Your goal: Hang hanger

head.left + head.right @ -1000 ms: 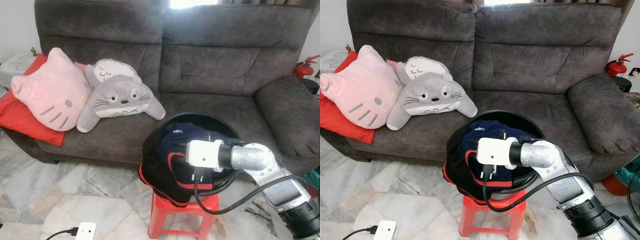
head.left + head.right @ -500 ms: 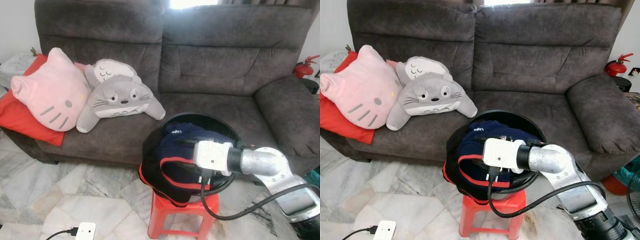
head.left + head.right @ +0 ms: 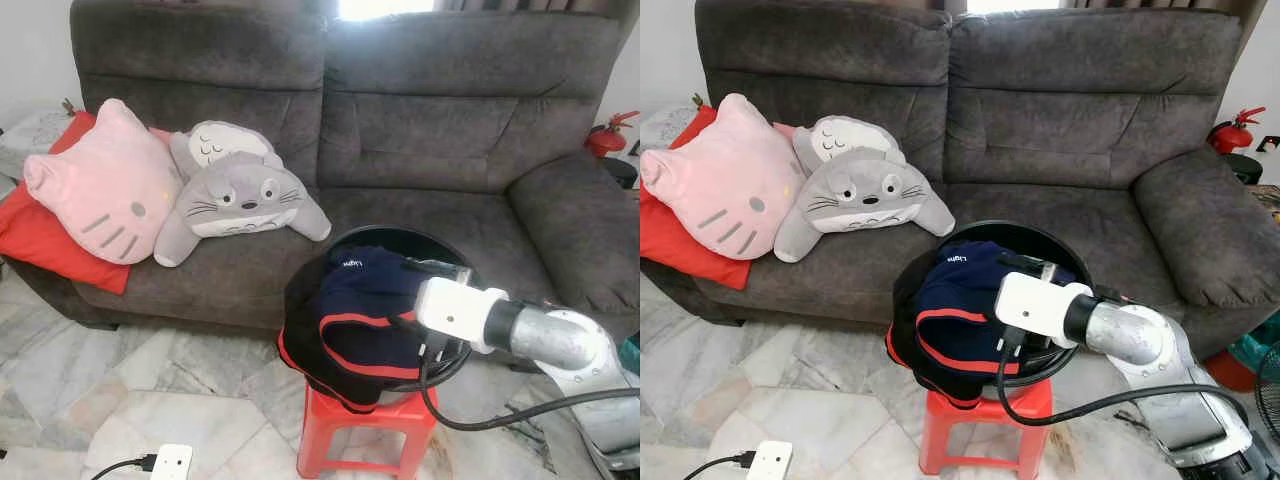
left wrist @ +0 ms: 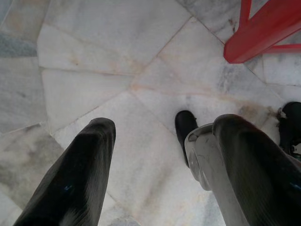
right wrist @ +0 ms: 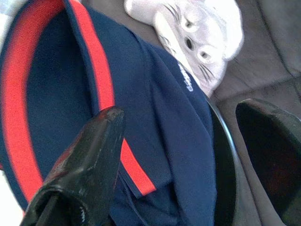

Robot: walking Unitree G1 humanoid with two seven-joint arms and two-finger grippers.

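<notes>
Right tool (image 5: 178, 155), fingers apart, is hovering lower right over navy-red clothes (image 3: 365, 315) filling the black basket (image 3: 440, 243) on a red stool (image 3: 365, 425); left tool (image 4: 160, 169), apart, is hanging.

- One sofa (image 3: 430, 130)
- Two plush pillows: pink (image 3: 100, 185), grey (image 3: 240, 195)
- One red cushion (image 3: 40, 235)
- One black tub (image 3: 1065, 250)
- One navy garment (image 3: 360, 310)
- One red stool (image 3: 365, 430)
- One fire extinguisher (image 3: 607, 138)
- One white charger (image 3: 172, 463)

My right gripper (image 5: 188, 155) hovers with fingers spread just above the navy shirt (image 3: 960, 310) heaped in the black basin (image 3: 1065, 250), whose rim sits close beside one finger. Beyond it the grey plush (image 3: 865, 195) and sofa (image 3: 1060, 120) block the way. Above, I see open room.
</notes>
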